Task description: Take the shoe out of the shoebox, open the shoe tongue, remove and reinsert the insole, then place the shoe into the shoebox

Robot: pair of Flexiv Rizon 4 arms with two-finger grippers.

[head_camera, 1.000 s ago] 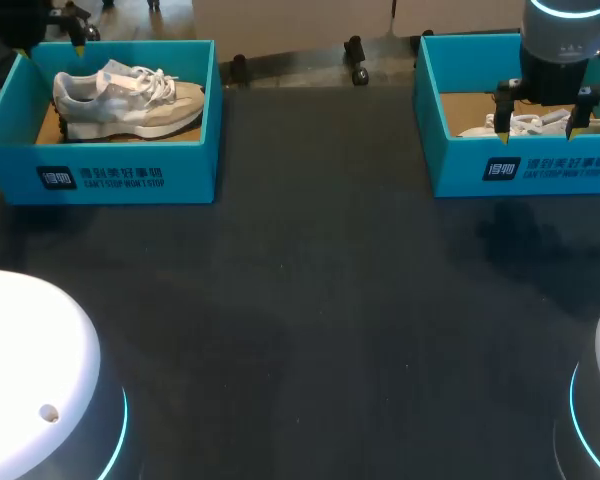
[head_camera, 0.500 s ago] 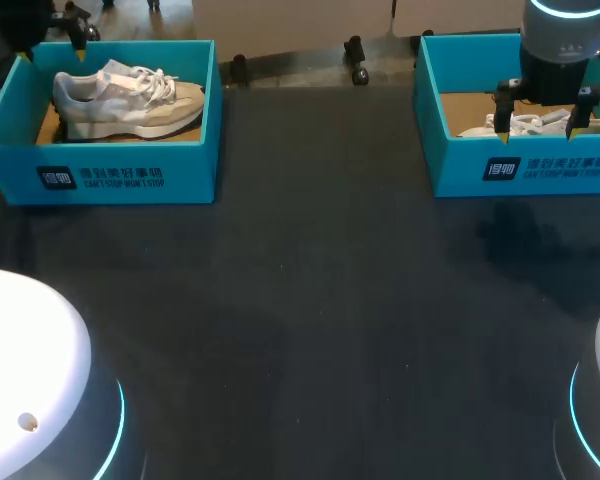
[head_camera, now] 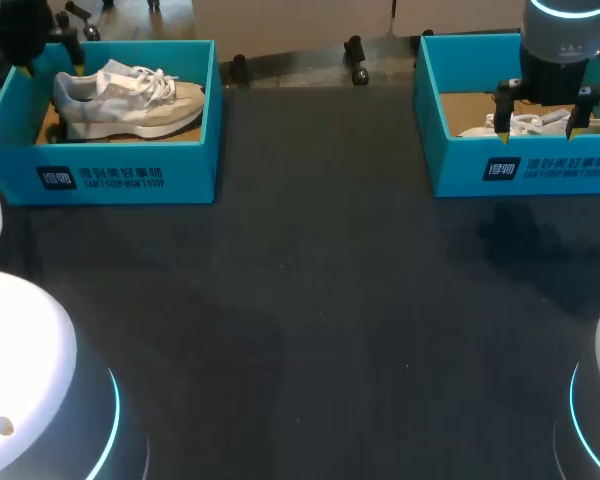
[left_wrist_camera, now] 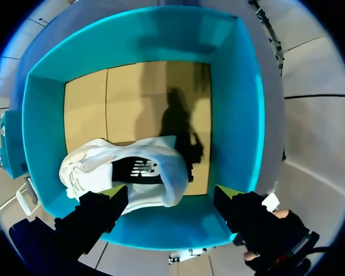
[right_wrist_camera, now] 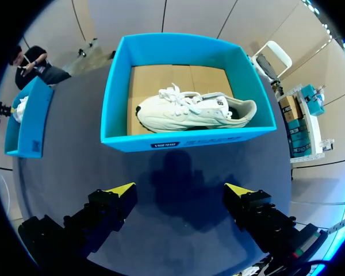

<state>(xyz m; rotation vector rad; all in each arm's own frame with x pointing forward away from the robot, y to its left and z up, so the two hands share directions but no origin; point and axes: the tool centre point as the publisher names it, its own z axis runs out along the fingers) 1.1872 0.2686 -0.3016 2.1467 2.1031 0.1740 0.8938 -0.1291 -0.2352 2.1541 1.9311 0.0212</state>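
Item 1. Left gripper [left_wrist_camera: 169,192]: two dark fingers with yellow tips, jaws spread wide with nothing held. It hangs over the left shoebox [left_wrist_camera: 241,115], looking straight down into it.

Item 2. Left shoebox: teal walls, tan cardboard floor, no lid on it. Its near wall runs under and between the two fingertips.

Item 3. Left shoe [left_wrist_camera: 126,172]: a white and beige sneaker lying inside the left shoebox, sole down. One end sits ahead of the gap between the jaws and the rest stretches toward one finger, which overlaps its edge. Whether that finger touches the sneaker cannot be told. The floor of the box ahead of the shoe is bare cardboard carrying the gripper's shadow.

Item 4. Right gripper [right_wrist_camera: 179,190]: same build, jaws wide apart and holding nothing, with the dark table [head_camera: 310,320] beneath the fingers.

Item 5. Right shoebox [right_wrist_camera: 118,98]: teal, open-topped, standing on the table ahead of the right gripper and apart from both fingertips.

Item 6. Right shoe [right_wrist_camera: 192,110]: a white laced sneaker lying lengthwise inside the right shoebox, along its near wall, laces up, ahead of the open jaws.
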